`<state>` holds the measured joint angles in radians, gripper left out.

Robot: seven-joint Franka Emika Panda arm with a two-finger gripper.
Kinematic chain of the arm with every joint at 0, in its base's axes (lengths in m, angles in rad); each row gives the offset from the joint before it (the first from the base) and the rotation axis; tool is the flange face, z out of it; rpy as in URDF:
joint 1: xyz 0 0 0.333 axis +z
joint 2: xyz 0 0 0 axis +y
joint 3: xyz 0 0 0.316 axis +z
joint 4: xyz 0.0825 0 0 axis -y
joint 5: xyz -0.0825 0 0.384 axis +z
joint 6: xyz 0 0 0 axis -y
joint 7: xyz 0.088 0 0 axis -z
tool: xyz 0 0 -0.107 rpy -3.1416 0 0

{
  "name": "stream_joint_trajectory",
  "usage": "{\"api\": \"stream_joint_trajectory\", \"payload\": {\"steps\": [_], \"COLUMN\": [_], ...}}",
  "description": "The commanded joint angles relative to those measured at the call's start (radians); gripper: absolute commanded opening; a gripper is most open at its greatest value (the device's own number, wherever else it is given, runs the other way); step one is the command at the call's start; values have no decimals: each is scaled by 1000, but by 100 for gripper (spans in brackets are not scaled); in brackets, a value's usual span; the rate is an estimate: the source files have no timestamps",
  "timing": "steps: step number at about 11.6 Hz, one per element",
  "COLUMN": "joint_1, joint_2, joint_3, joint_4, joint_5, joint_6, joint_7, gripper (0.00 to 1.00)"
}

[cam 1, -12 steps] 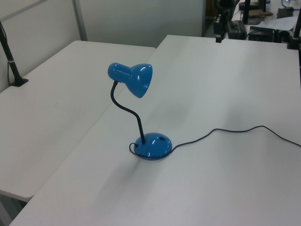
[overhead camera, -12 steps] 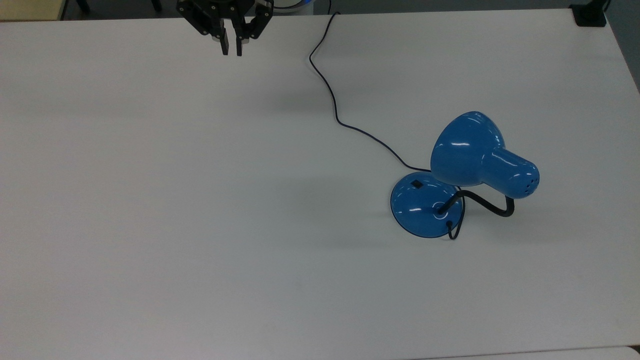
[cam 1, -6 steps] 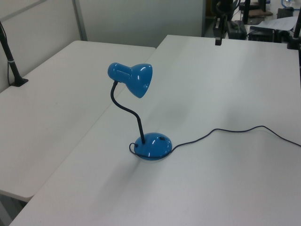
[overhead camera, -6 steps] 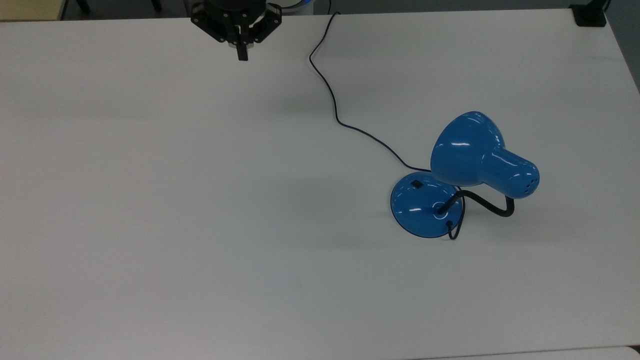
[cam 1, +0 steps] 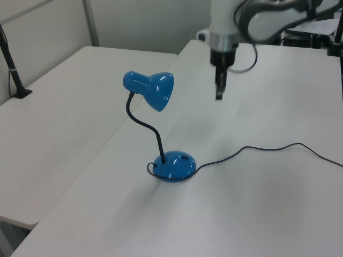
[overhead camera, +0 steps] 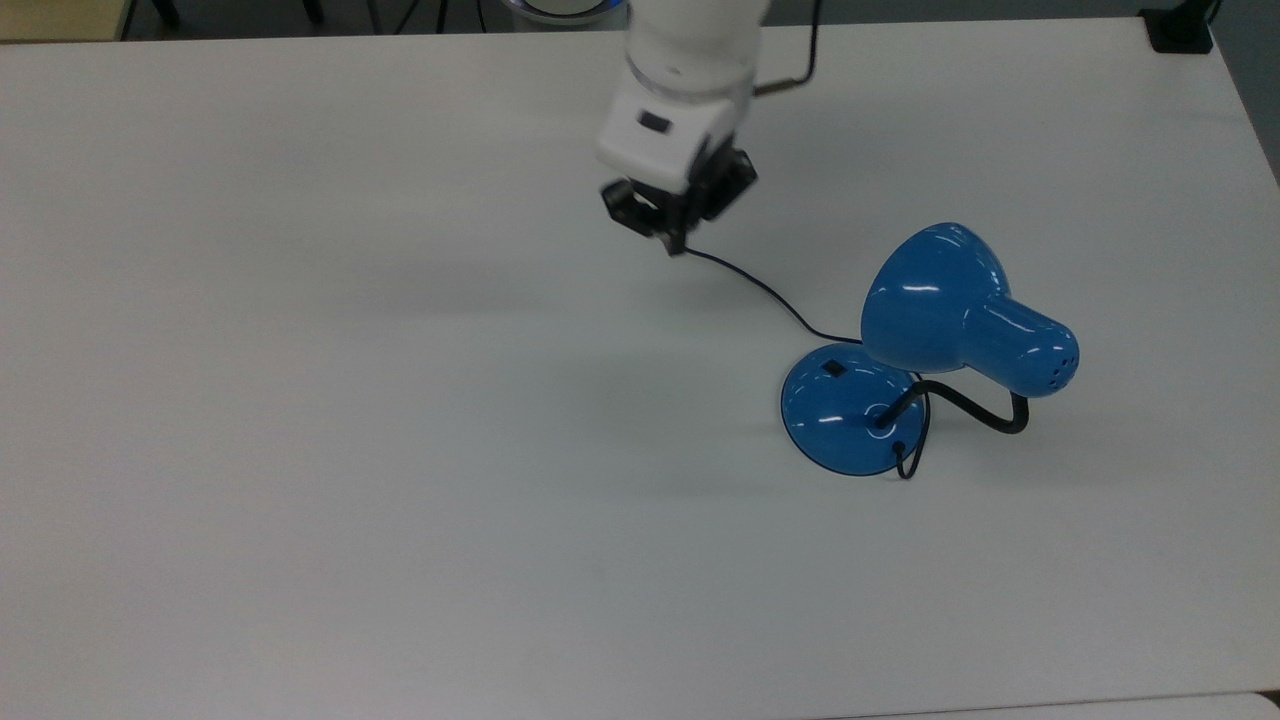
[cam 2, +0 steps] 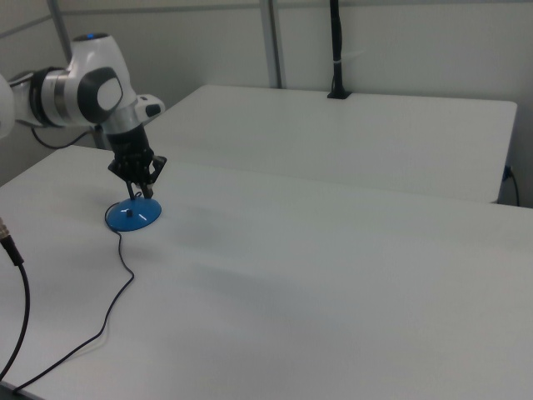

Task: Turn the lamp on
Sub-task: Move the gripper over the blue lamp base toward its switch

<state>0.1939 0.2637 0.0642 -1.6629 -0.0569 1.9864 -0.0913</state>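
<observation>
The tool [overhead camera: 678, 243], fingers pressed together, hangs above the cord [overhead camera: 760, 288], to the top view's left of the lamp [overhead camera: 940, 340].

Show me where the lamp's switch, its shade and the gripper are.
switch [overhead camera: 832, 368], top view, the small black square on the blue base.
shade [overhead camera: 925, 295], top view, the wide bell part.
gripper [overhead camera: 676, 244], top view, the dark fingertips above the cord.

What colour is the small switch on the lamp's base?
Black. The switch sits on the glossy blue base of the lamp, clearest in the top view.
</observation>
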Motion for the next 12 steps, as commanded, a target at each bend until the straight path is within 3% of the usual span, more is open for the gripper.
{"api": "stream_joint_trajectory", "payload": {"steps": [1, 5, 12], "joint_1": [30, 42, 70], "joint_2": [86, 150, 229], "joint_3": [52, 103, 117], "joint_4": [5, 5, 6], "joint_5": [-11, -3, -6], "joint_6": [157, 299, 439], "joint_7": [-51, -51, -50], "gripper": [0, 0, 0]}}
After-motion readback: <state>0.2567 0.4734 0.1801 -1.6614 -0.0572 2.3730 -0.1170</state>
